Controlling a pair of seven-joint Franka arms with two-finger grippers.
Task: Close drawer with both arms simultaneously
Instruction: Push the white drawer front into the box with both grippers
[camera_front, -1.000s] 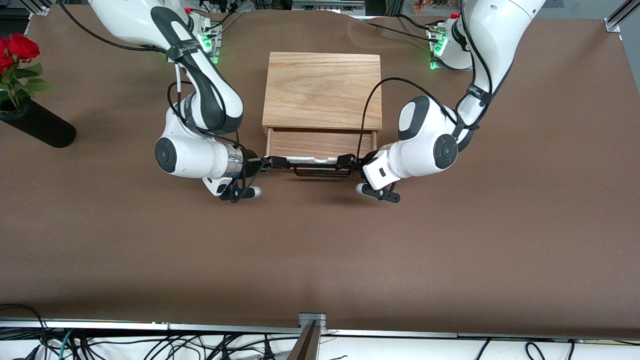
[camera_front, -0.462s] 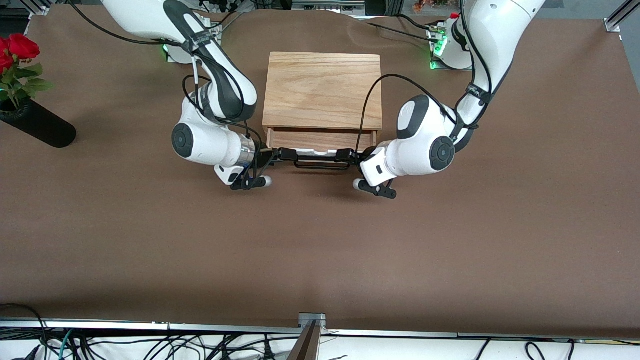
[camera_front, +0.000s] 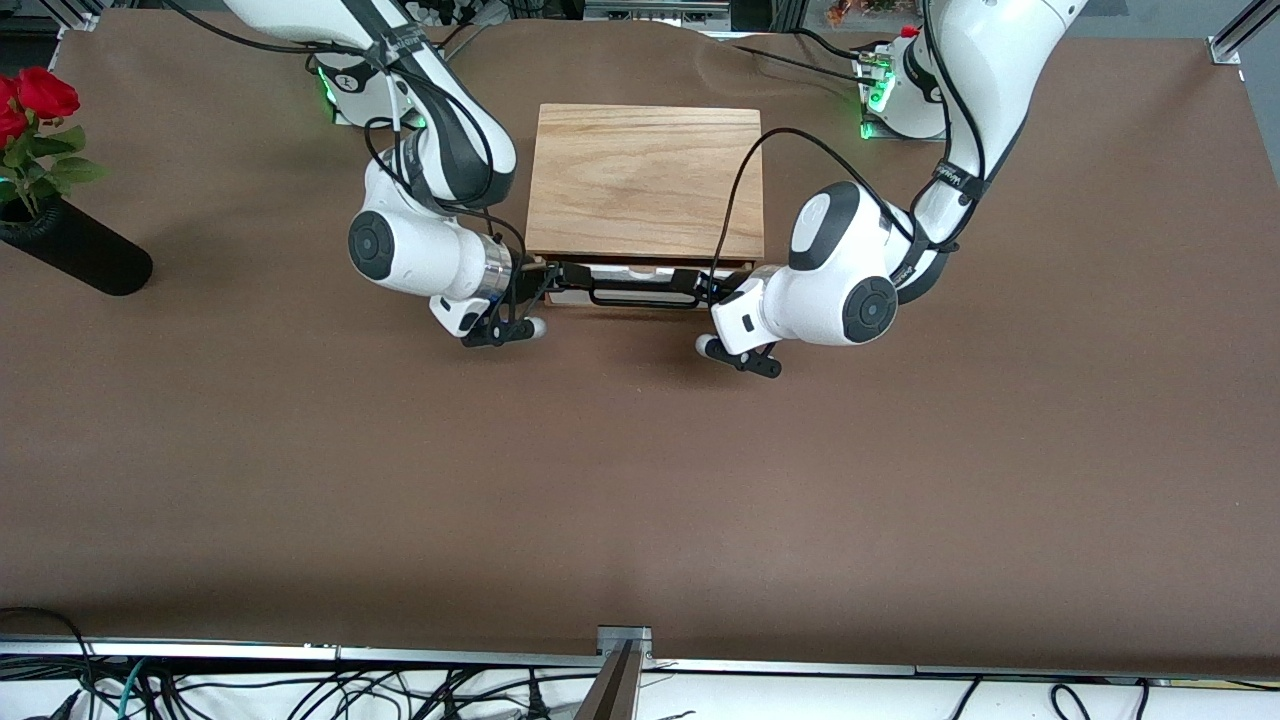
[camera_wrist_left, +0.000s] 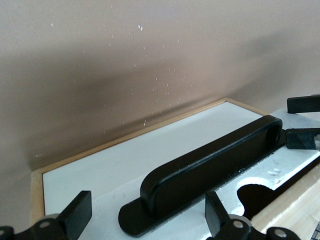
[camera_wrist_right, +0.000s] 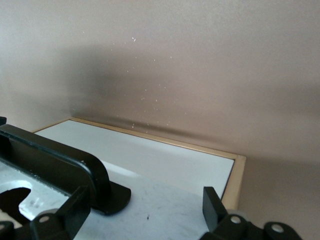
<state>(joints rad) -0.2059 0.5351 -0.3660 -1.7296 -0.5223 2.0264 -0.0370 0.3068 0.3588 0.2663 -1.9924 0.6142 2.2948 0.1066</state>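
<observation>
Drawer pushed nearly flush into casing since a second ago. Left gripper, right gripper spread wide, gripping nothing, handle ends between jaws for even push.

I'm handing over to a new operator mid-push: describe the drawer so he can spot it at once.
Find the light-oak box standing between the two arm bases. The drawer is the shallow white-fronted panel along the box's edge nearest the front camera, almost pushed in. Its thin black bar handle sets it apart, with the left end effector and right end effector at either end.
</observation>
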